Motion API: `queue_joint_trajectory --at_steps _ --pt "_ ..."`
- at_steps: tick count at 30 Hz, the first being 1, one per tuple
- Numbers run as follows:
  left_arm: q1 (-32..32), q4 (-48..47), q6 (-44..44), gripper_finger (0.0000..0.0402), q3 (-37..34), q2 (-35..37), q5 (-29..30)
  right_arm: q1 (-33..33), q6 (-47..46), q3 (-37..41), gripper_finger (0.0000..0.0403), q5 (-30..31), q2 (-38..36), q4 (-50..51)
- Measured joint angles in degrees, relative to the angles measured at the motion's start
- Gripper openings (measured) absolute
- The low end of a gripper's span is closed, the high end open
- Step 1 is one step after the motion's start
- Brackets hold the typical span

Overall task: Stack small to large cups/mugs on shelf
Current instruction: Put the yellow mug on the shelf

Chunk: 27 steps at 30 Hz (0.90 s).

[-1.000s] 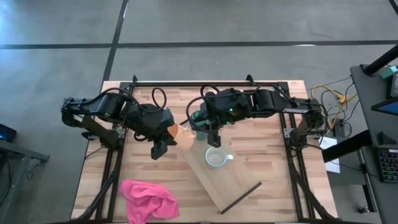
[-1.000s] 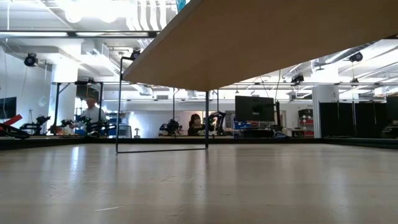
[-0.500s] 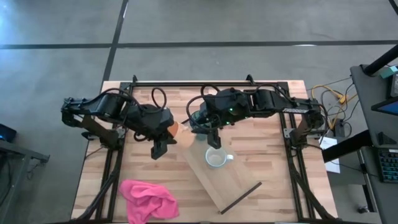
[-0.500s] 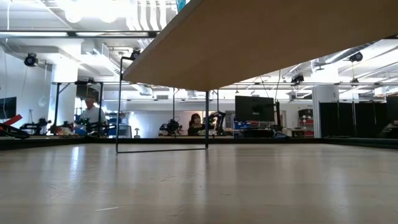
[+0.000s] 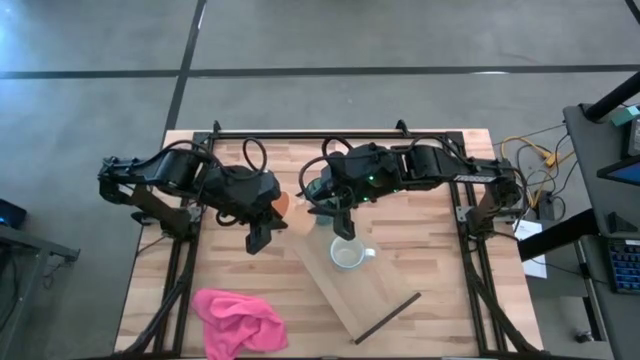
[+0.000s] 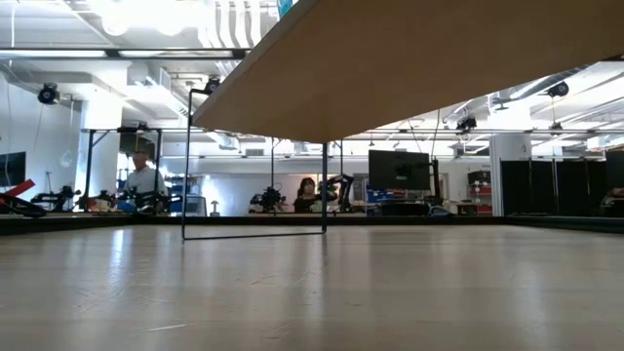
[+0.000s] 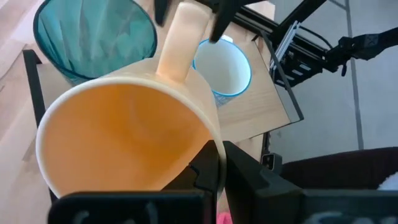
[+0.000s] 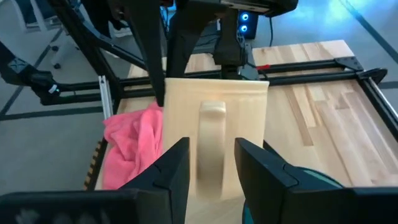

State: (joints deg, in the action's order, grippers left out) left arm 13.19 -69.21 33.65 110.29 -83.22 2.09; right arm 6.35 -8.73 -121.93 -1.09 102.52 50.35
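My left gripper (image 7: 222,155) is shut on the orange mug (image 7: 124,130), which is orange inside and pale peach outside. It holds the mug above the table's middle (image 5: 283,202). My right gripper (image 8: 211,155) is open, with a finger on each side of the mug's handle (image 8: 211,143) and a gap showing at both. The teal tumbler (image 7: 93,37) stands at the shelf's far end, partly under my right arm (image 5: 360,175). The white mug (image 5: 347,256) stands upright on the shelf (image 5: 375,295). The low view shows the shelf's underside (image 6: 390,68). My left gripper holds the orange mug by its rim (image 7: 210,138), the wall between the two fingers, one finger inside (image 7: 204,171) and one outside. The fingers slant down from the table's left. The mug is lifted clear and lies on its side, its opening toward my wrist and its handle (image 7: 180,37) away.
A crumpled pink cloth (image 5: 238,318) lies at the table's near left. Black frame rails (image 5: 330,133) run along the far edge and both sides. The shelf's thin dark bracket (image 6: 185,166) stands on the table. People (image 6: 144,177) are in the room beyond.
The orange mug has gone a little toward the table's far side with my left gripper. Less of its pale outside shows from above.
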Motion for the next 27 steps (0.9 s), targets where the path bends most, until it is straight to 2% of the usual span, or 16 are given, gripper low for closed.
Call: queue_joint_trajectory --at_steps 6,14,27 --pt "0.0 1.7 0.0 0.0000 0.0 0.0 0.0 0.0 1.8 0.0 0.0111 0.1 0.0 -0.2" --pt "0.0 1.6 0.1 0.0000 0.0 0.0 0.0 0.0 2.9 0.0 0.0043 0.2 0.0 -0.2" --pt "0.0 1.5 0.3 0.0000 0.2 0.1 -0.6 1.0 3.1 -3.0 0.0043 -0.3 0.1 -0.7"
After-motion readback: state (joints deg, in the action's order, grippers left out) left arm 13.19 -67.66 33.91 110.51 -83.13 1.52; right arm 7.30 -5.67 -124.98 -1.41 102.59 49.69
